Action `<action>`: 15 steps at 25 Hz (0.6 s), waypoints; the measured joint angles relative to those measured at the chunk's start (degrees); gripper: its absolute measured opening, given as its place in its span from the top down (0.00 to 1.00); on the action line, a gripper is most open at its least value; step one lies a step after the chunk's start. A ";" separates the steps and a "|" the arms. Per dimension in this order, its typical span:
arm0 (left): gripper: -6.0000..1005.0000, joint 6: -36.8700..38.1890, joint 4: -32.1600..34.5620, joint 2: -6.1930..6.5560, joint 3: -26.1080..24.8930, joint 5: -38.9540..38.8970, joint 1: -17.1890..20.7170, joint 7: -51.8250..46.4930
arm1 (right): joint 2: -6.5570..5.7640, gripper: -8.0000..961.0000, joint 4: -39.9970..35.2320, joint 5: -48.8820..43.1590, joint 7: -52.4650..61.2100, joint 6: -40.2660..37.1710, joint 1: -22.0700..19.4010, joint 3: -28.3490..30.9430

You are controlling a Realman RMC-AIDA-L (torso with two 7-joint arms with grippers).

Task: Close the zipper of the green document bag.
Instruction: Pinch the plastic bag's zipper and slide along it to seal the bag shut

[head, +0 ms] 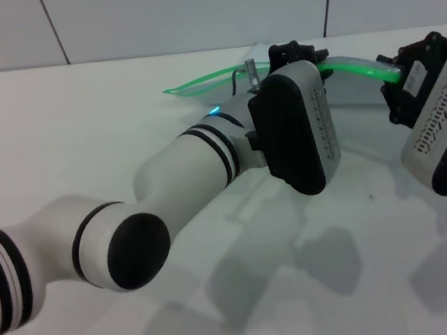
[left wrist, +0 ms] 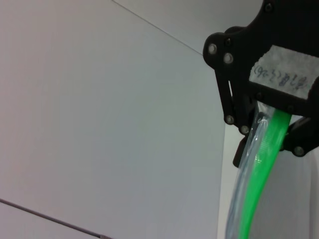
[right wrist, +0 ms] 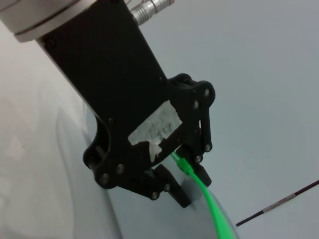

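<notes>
White tabletop (head: 50, 144), pale panelled wall (head: 181, 4) behind. Nothing else is on the surface except the bag and the two arms.

Bag (head: 356, 91): clear bluish plastic, at about 1 o'clock on the tabletop from where the robot stands, towards the far edge. Its zipper (head: 357, 70) is the bright green strip along the far long side. It trails off loose and wavy towards 11 o'clock and runs in a curve between the two grippers.

Left gripper (head: 308, 56): reached in to 12–1 o'clock, closed on the zipper. The left wrist view shows the green strip and a fold of clear plastic running into its jaws. It looks like the anchor, there so the bag cannot follow when the slider is dragged.

Right gripper (head: 395, 82): at about 2 o'clock, closed on the zipper at the end of the bag. The right wrist view shows its fingers pinched on the small green slider tab. My reading is that this is the working hold, since the tab is what has to travel.

- The strip between the grippers looks bowed and well off the tabletop. A slack track would bunch ahead of the slider.
- I cannot see which lengths of track are already meshed.
- Risks: the tab is small, so the pinch could slip, and the thin plastic could pull out at the anchor end.
</notes>
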 joint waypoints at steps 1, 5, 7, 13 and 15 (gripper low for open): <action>0.76 0.01 0.00 0.00 0.00 0.00 0.00 0.00 | 0.00 0.94 0.00 0.00 0.00 0.00 0.01 0.00; 0.83 0.11 -0.08 0.01 0.44 -0.02 0.00 0.01 | -0.03 0.94 0.12 0.00 0.00 0.00 0.17 0.01; 0.84 0.17 -0.18 0.01 0.61 -0.06 0.00 -0.03 | -0.01 0.94 0.31 0.00 0.00 0.00 0.27 0.01; 0.87 0.49 -0.29 0.00 0.68 -0.11 0.00 -0.16 | 0.00 0.94 0.40 0.00 0.00 0.00 0.31 0.01; 0.88 0.67 -0.31 -0.02 0.71 -0.10 0.00 -0.20 | 0.02 0.94 0.44 0.01 0.00 0.00 0.31 0.01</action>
